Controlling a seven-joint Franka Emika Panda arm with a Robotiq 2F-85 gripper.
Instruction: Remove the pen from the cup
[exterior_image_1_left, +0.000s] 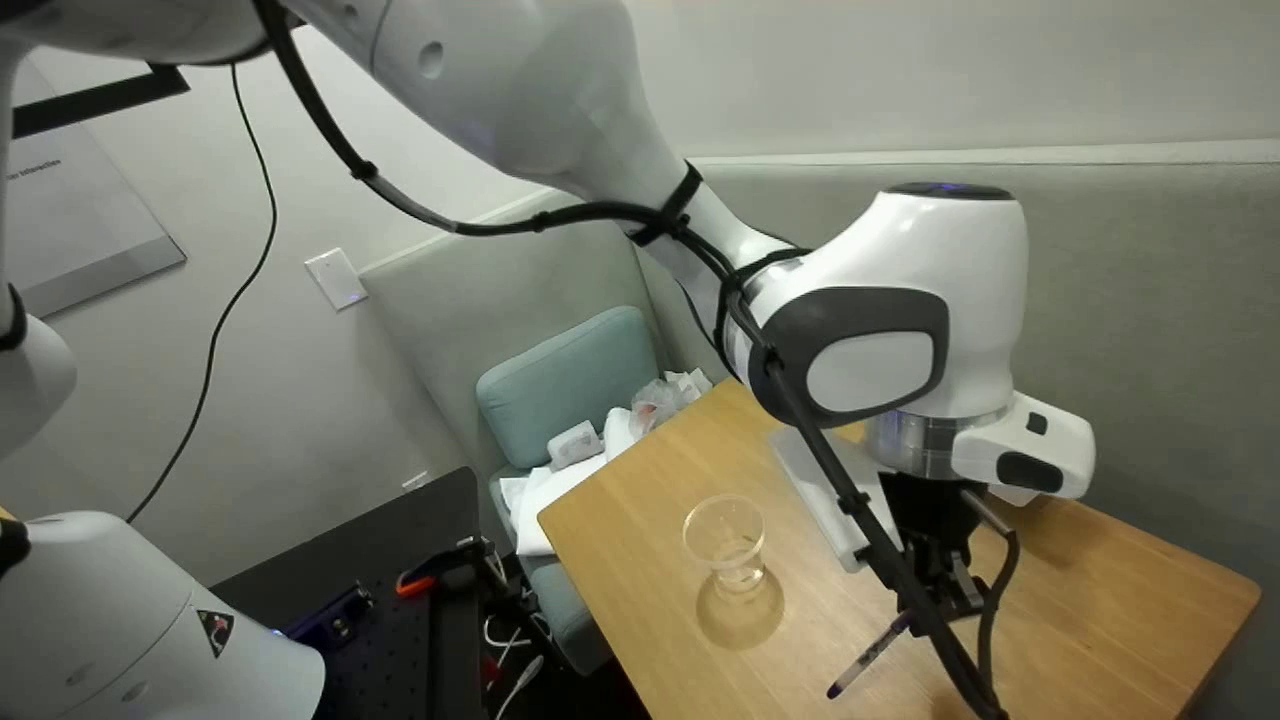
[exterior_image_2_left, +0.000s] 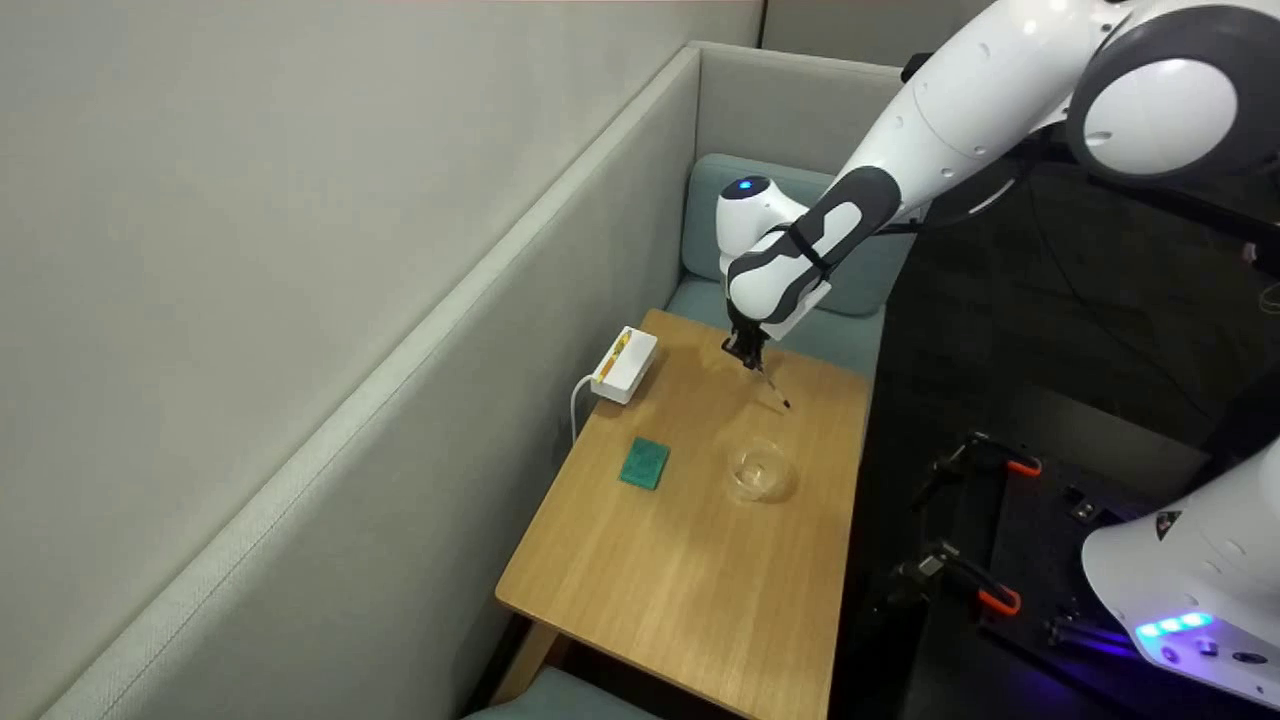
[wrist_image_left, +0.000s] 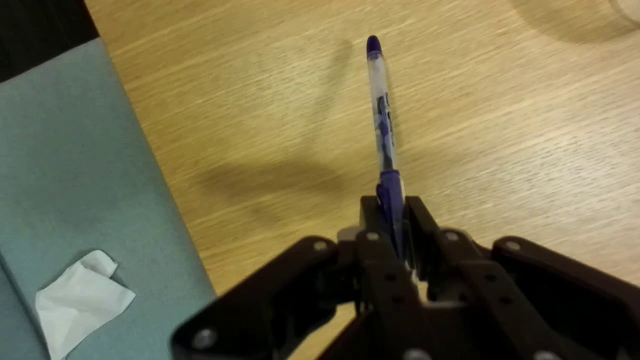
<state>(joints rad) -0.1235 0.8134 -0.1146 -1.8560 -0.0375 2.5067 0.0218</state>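
The pen is thin, with a clear barrel and a purple cap and tip. It shows in both exterior views (exterior_image_1_left: 864, 661) (exterior_image_2_left: 775, 389) and in the wrist view (wrist_image_left: 382, 115). My gripper (exterior_image_1_left: 935, 605) is shut on the pen's capped end, as the wrist view (wrist_image_left: 390, 212) shows. The pen slants down from the fingers, its free tip over the table; whether it touches the wood I cannot tell. The clear cup (exterior_image_1_left: 724, 533) stands upright on the table, apart from the pen, and shows in an exterior view (exterior_image_2_left: 760, 473). Only its edge (wrist_image_left: 629, 10) shows in the wrist view.
The wooden table (exterior_image_2_left: 680, 590) bears a flat green square (exterior_image_2_left: 644, 463) and a white box (exterior_image_2_left: 622, 368) with a cable by the padded bench wall (exterior_image_2_left: 480, 330). A black cable (exterior_image_1_left: 830, 460) hangs along the arm. White paper (wrist_image_left: 82, 302) lies on the bench seat.
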